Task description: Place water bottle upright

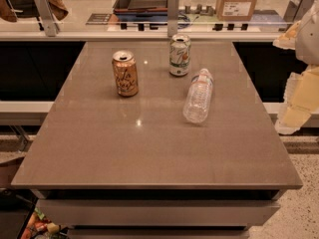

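The gripper [298,101] is at the far right edge of the view, and the frame cuts part of it off. It looks pale yellow with lighter edges, and it points down and a little to the left. Directly above the gripper is the white, rounded part of the arm [310,31], which also goes out of view on the right side.

Water bottle [198,95]: clear ribbed plastic. Orange can [125,73], white-green can [180,55]: glossy metal. Table [149,148]: smooth, slight sheen. My gripper [298,103], right edge: pale, matt.
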Controlling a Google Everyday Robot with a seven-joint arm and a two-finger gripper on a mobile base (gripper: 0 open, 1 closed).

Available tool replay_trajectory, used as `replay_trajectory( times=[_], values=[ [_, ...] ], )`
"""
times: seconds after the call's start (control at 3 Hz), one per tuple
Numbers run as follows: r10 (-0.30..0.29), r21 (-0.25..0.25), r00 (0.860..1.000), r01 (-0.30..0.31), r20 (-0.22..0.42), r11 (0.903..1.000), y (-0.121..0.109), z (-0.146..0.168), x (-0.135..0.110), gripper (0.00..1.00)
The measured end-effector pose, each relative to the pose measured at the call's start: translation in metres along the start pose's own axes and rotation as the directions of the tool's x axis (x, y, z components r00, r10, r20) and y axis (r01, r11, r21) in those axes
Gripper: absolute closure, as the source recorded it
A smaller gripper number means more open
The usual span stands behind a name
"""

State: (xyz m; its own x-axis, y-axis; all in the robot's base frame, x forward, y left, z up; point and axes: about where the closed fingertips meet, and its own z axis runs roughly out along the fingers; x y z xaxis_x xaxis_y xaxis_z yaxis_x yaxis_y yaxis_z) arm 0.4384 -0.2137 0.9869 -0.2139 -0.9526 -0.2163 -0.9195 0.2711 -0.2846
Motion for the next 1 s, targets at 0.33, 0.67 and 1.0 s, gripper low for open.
replay_trajectory(
  times=[0.33,0.67,1.0],
  values=[
    [0.000,0.000,1.000,0.000,0.000,1.0000,0.0000,0.0000,0.0000,0.00],
    [0.019,0.011,1.000,-0.019,0.018,0.9997,-0.0024,-0.0037,-0.0015,0.00],
    [0.135,-0.007,0.987,-0.134,0.086,0.9909,-0.0089,-0.0045,0.0021,0.00]
  ],
)
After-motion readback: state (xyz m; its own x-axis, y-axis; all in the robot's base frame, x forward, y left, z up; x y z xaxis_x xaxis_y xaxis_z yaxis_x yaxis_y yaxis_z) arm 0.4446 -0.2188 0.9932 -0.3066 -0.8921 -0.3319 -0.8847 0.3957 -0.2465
